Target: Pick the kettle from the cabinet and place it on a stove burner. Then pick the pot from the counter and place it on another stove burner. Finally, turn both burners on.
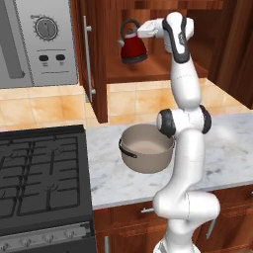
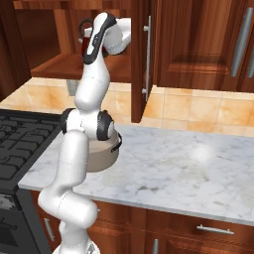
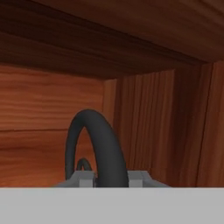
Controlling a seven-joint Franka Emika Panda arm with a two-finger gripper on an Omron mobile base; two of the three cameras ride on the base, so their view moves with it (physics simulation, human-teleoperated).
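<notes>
Dark-red kettle upright in open cabinet, taupe pot on counter

Base views flank arm, sharing counter; hand view close inside cabinet.

We are in a home kitchen: a black gas cooktop with cast-iron grates meets the marble counter's left edge, reddish wooden cabinets hang above a tan tiled backsplash, beside a grey microwave.

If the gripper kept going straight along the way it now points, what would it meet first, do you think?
The gripper, open around the kettle handle, points into the cabinet; past the handle, its wooden back wall probably comes first, though depth is unclear.
</notes>
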